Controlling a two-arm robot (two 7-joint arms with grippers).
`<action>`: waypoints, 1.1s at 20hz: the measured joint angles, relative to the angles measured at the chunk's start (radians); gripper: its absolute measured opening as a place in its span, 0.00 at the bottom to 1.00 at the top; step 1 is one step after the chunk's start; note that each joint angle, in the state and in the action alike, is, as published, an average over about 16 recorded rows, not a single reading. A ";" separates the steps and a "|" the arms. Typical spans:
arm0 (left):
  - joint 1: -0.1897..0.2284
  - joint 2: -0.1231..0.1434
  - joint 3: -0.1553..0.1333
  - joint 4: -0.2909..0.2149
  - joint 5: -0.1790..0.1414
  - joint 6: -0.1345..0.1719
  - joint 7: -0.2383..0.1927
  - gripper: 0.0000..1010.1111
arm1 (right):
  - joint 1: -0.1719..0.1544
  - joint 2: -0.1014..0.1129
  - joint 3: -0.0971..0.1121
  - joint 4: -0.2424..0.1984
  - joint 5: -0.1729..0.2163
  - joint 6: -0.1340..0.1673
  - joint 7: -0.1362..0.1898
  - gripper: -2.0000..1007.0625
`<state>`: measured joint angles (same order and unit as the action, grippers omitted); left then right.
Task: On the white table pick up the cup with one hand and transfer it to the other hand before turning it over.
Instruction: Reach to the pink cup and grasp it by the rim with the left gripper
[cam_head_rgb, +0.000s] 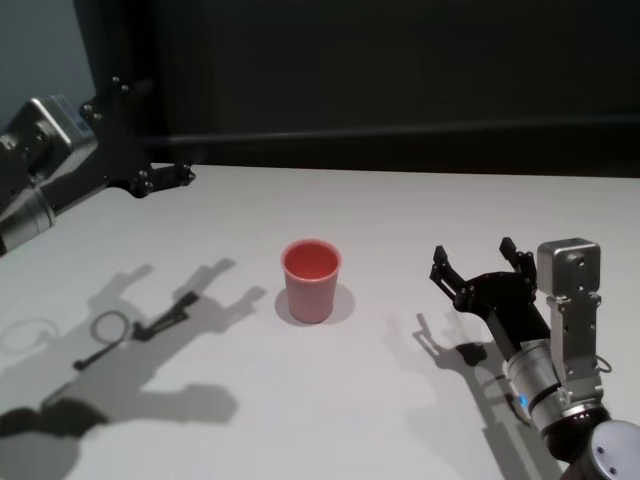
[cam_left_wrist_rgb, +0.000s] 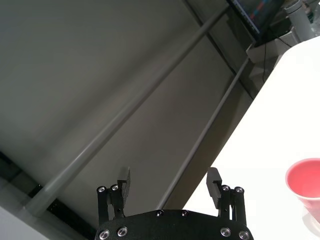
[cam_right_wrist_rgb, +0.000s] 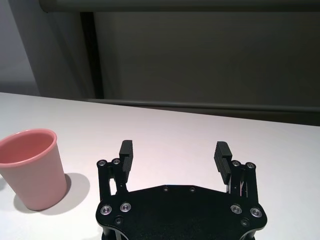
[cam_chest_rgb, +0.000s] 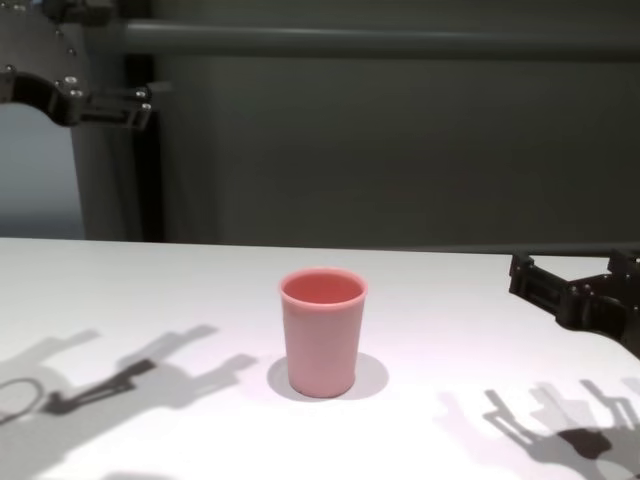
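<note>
The pink cup (cam_head_rgb: 312, 280) stands upright, mouth up, near the middle of the white table (cam_head_rgb: 420, 210). My right gripper (cam_head_rgb: 475, 258) hovers low over the table to the cup's right, open and empty, fingers pointing toward the far edge. The right wrist view shows the open right gripper (cam_right_wrist_rgb: 174, 151) with the cup (cam_right_wrist_rgb: 32, 175) off to one side, apart from it. My left gripper (cam_head_rgb: 150, 135) is raised high at the far left, open and empty, well away from the cup. The left wrist view shows the left gripper (cam_left_wrist_rgb: 170, 182) and part of the cup (cam_left_wrist_rgb: 306, 187).
A dark wall with a horizontal rail (cam_chest_rgb: 380, 40) runs behind the table's far edge. Shadows of both arms fall on the table (cam_chest_rgb: 120, 375) left and right of the cup. Nothing else stands on the tabletop.
</note>
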<state>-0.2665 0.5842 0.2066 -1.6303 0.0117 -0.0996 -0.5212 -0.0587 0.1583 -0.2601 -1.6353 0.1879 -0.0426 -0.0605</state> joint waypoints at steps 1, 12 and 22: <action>-0.017 0.010 0.011 0.003 0.004 -0.004 -0.017 0.99 | 0.000 0.000 0.000 0.000 0.000 0.000 0.000 0.99; -0.255 0.094 0.175 0.045 0.074 -0.083 -0.246 0.99 | 0.000 0.000 0.000 0.000 0.000 0.000 0.000 0.99; -0.458 0.101 0.334 0.100 0.146 -0.159 -0.438 0.99 | 0.000 0.000 0.000 0.000 0.000 0.000 0.000 0.99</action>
<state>-0.7245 0.6855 0.5402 -1.5306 0.1579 -0.2587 -0.9590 -0.0587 0.1583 -0.2601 -1.6353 0.1879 -0.0426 -0.0605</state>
